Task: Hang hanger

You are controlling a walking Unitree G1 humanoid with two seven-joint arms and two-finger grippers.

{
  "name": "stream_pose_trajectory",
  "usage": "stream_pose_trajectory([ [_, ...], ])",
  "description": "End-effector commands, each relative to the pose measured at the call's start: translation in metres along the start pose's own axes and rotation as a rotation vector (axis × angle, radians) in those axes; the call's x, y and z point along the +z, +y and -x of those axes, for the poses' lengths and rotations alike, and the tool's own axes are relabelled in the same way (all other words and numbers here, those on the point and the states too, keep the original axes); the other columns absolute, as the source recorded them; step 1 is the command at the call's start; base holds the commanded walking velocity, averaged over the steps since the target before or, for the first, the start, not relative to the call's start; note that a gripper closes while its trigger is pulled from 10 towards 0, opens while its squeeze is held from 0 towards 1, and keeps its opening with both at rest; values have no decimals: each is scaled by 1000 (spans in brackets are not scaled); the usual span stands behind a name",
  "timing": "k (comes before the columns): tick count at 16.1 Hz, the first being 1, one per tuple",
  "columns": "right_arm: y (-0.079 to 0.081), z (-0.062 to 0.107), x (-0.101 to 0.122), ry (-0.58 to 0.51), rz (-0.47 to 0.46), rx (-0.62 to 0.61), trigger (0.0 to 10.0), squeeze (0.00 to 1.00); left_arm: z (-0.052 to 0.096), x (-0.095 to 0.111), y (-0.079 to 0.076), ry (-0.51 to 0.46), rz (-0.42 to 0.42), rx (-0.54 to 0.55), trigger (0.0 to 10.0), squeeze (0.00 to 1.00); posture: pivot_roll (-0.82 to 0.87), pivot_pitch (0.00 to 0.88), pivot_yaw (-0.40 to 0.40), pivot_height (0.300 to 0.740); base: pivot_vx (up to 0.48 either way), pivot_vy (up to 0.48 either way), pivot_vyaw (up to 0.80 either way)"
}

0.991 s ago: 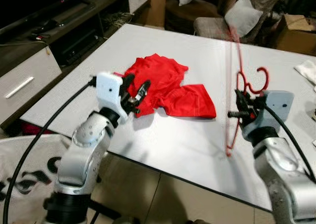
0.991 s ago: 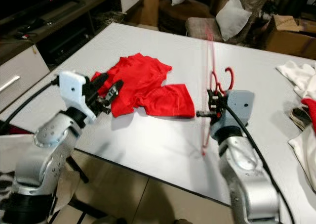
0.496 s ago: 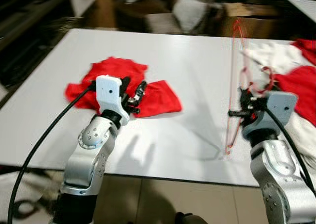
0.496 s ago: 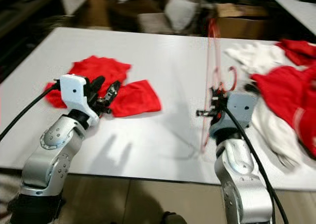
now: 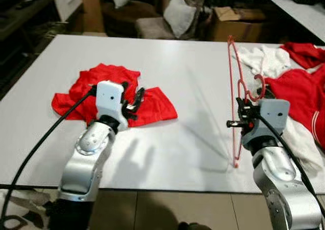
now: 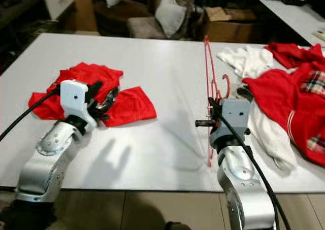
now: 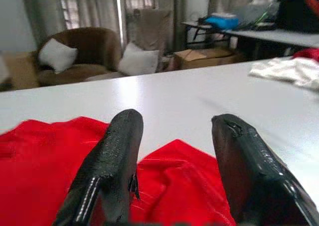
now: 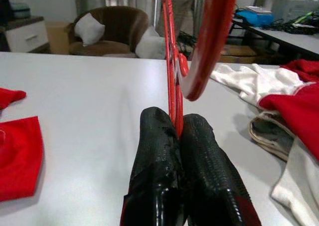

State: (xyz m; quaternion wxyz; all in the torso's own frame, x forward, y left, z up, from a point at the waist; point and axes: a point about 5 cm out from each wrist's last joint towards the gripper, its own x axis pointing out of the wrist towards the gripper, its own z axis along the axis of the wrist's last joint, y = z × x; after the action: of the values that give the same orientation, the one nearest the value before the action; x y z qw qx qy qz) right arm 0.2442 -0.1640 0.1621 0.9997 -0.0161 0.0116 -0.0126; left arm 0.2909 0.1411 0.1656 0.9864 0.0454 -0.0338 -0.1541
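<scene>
Head view, hanger: the red hanger [image 5: 234,95] stands on edge above the white table [image 5: 193,72], one corner touching down near the front edge, hook toward the robot.
Head view, right gripper: the right gripper [image 5: 242,119] is clamped on the wire just below the hook, I'd say to carry it upright and free for hanging.
Head view, left gripper: the left gripper [image 5: 133,102] hovers over the red shirt [image 5: 109,90], holding nothing.
Head view, surface: the table is smooth and pale; a pile of white and red clothes [image 6: 284,98] lies on its right side.
Head view, room: a brown armchair [image 5: 132,11] with pillows and a cardboard box [image 5: 238,24] stand beyond the table; I see no rail to hang on.
Left wrist view: the black fingers [image 7: 112,171] stand parted above the red shirt.
Right wrist view: the two fingers [image 8: 154,166] are pressed together on the thin red wire, the hook curving just above them.
</scene>
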Motion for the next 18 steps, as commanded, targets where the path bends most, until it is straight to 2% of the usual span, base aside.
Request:
stream_pose_trajectory([
  [1, -4, 0, -3, 11, 11, -22, 10000, 0, -1, -1, -4, -2, -12, -17, 10000, 31, -88, 0, 14, 740, 0, -266, 0],
  [4, -6, 1, -8, 38, -19, -12, 10000, 0, 1, -4, -3, 19, 5, -12, 10000, 31, -87, 0, 15, 740, 0, -264, -152],
  [12, 5, 0, -2, 6, -49, 50, 10000, 0, 1, -6, -2, 23, 7, -8, 10000, 27, -88, 0, 29, 740, 0, -260, -689],
  [16, -1, -1, 0, -9, -12, 12, 10000, 0, 2, -7, -4, 22, 15, 2, 10000, 31, -94, 0, 31, 740, 0, -249, -586],
  [17, -2, -1, -1, -20, 21, 20, 10000, 0, 2, -8, -6, 21, 15, 3, 10000, 27, -94, 0, 31, 740, 0, 0, -463],
  [18, -4, 1, -3, -8, 2, 5, 10000, 0, 2, -8, -7, 21, 18, 8, 10000, 31, -95, 0, 31, 740, 0, 0, 0],
])
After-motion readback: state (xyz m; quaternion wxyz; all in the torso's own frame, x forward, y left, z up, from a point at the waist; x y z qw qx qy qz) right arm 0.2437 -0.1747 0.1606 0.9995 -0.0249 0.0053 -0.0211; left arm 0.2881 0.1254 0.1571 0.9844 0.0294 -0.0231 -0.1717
